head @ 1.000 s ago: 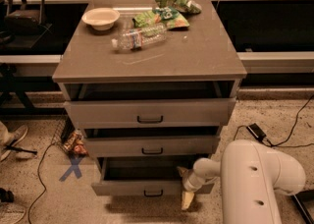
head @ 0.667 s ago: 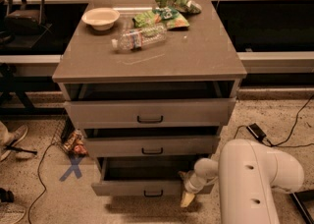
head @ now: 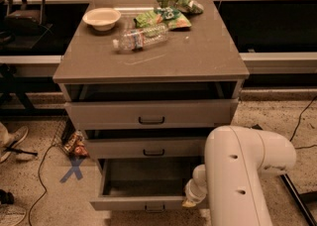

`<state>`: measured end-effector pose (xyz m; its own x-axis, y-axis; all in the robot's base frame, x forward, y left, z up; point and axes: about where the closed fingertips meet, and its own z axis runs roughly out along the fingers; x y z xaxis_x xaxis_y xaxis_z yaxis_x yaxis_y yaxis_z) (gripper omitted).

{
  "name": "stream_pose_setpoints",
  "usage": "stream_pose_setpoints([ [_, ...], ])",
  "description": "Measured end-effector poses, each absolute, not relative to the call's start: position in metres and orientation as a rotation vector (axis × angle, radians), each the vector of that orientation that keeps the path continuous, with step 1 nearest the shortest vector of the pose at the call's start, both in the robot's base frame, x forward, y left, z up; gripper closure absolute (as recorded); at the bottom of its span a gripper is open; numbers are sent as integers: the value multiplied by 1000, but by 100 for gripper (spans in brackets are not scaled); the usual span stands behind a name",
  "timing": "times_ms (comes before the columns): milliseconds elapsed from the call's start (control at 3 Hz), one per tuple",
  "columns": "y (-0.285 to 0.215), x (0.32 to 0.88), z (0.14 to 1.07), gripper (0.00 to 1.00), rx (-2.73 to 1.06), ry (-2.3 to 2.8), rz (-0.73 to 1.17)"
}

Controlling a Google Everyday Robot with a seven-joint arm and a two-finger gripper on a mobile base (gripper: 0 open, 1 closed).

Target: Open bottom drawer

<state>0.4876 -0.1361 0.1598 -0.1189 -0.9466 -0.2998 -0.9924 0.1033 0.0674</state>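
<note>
The bottom drawer [head: 130, 203] is the lowest and narrowest of the cabinet's three grey-brown drawers. It stands pulled out, its dark empty inside showing, with a small black bar handle [head: 155, 208] at the centre of its front. My gripper [head: 191, 200] sits at the right front corner of this drawer, at the end of my white arm [head: 237, 170]. The arm hides the drawer's right end.
The top drawer [head: 151, 113] and middle drawer [head: 148, 148] stand slightly open. On the cabinet top [head: 208, 56] lie a bowl [head: 101, 18], a plastic bottle [head: 140, 37] and green snack bags [head: 168, 12]. A blue X [head: 73, 169], cables and clutter lie on the floor at left.
The bottom drawer has slid a little further out towards the camera, so more of its inside shows. My gripper has stayed at its right front corner.
</note>
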Motion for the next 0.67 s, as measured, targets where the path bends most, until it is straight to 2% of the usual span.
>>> stream_pose_setpoints([
  [333, -133, 463, 164, 96, -1899, 2238, 391],
  [667, -133, 463, 164, 100, -1899, 2238, 391],
])
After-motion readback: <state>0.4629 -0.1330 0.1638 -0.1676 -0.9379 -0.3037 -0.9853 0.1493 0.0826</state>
